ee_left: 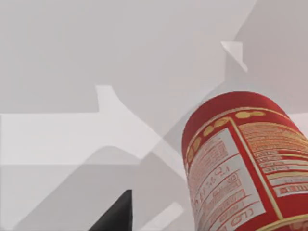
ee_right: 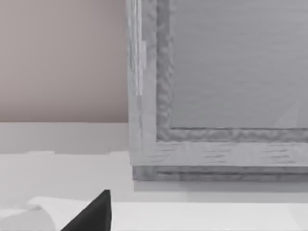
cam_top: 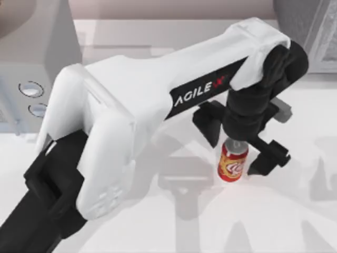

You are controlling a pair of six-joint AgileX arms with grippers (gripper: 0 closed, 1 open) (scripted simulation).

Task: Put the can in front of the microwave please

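Note:
The can (cam_top: pixel 233 165) is small and red with a yellow-orange label, and it stands upright on the white table right of centre. My left arm reaches across from the lower left, and its gripper (cam_top: pixel 236 154) hangs directly over the can. The gripper is open, with one black finger (cam_top: pixel 209 124) on each side and not touching it. In the left wrist view the can (ee_left: pixel 245 163) looms close beside a dark fingertip (ee_left: pixel 118 215). The microwave (cam_top: pixel 32 50), pale grey with two round dials (cam_top: pixel 30 88), stands at the far left. A black fingertip (ee_right: pixel 94 213) of my right gripper shows in the right wrist view.
A darker speckled grey box with white framing (cam_top: pixel 310 27) stands at the back right corner and appears close up in the right wrist view (ee_right: pixel 216 86). The white tabletop (cam_top: pixel 284 221) stretches in front of and to the right of the can.

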